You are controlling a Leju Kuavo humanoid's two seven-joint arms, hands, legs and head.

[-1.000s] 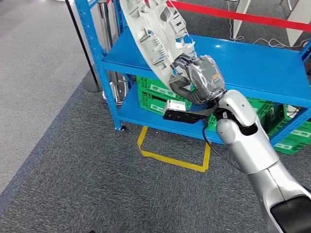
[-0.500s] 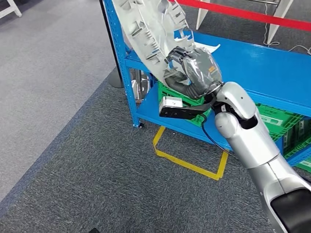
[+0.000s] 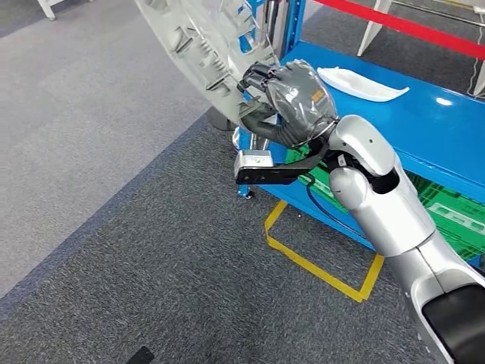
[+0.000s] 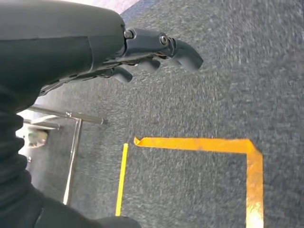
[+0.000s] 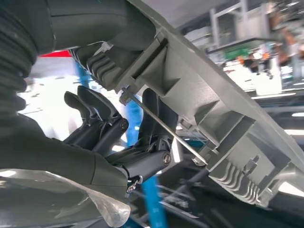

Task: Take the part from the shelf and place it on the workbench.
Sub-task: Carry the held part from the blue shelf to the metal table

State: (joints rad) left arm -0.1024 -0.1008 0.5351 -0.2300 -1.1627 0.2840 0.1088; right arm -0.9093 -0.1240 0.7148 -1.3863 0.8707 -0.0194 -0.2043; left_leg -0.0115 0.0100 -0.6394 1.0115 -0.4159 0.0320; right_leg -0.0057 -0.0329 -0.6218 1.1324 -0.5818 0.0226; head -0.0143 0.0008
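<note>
Nearest to us, our right arm [image 3: 395,227] rises from the lower right corner and reaches up and left toward the blue shelf [image 3: 400,121], which we take as our landmark. Below the arm, on the dark carpet [image 3: 143,258] in front of the shelf, a square outline of yellow tape [image 3: 320,265] lies just before the shelf's lower level. The same kind of tape [image 4: 201,143] shows on the carpet in the left wrist view, beneath our left hand [image 4: 154,50]. That hand hangs over the floor, its fingers [image 4: 183,53] gently curled and apart, holding nothing.

Farther out, our right hand [image 3: 283,102], wrapped in a clear plastic cover, grasps the part [image 3: 200,42]: a large grey plastic panel with ribs and clips on its inner face. In the right wrist view the thumb [image 5: 107,64] presses on one side of the part [image 5: 229,118] and the dark fingers [image 5: 97,111] curl around the other. The part is in the air, off the shelf, tilted up and away to the left of the shelf's corner post [image 3: 292,23].

On the shelf's top board, beyond the hand, lies a long white piece [image 3: 363,83]. Green crates [image 3: 452,212] sit on the shelf's lower level. Behind the shelf a red band [image 3: 411,30] stretches across.
</note>
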